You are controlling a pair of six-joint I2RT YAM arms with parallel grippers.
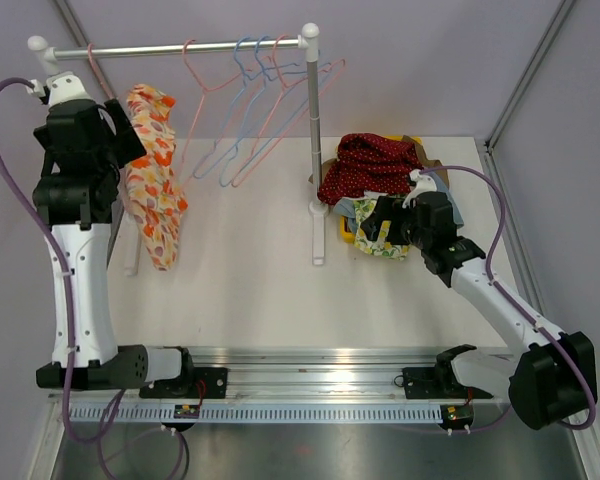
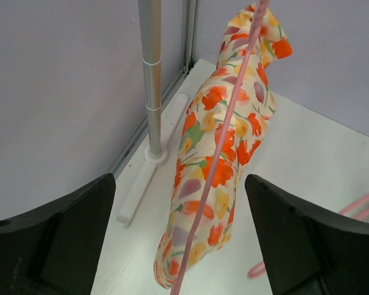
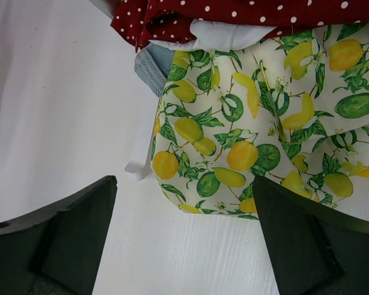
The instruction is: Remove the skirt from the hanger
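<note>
An orange floral skirt [image 1: 154,178] hangs on a pink hanger [image 1: 98,72] at the left end of the rail [image 1: 180,47]. In the left wrist view the skirt [image 2: 224,141] hangs ahead, with the hanger's pink wire [image 2: 224,132] running down between my open fingers. My left gripper [image 2: 181,239] is open, high beside the rail, just left of the skirt [image 1: 115,125]. My right gripper [image 3: 184,239] is open and empty, low over the table at the edge of a lemon-print cloth [image 3: 258,147].
Several empty pink and blue hangers [image 1: 250,100] hang on the rail. The rack's right post [image 1: 315,150] and left post [image 2: 150,80] stand on the table. A pile of clothes [image 1: 380,185], red dotted cloth on top, lies at the right.
</note>
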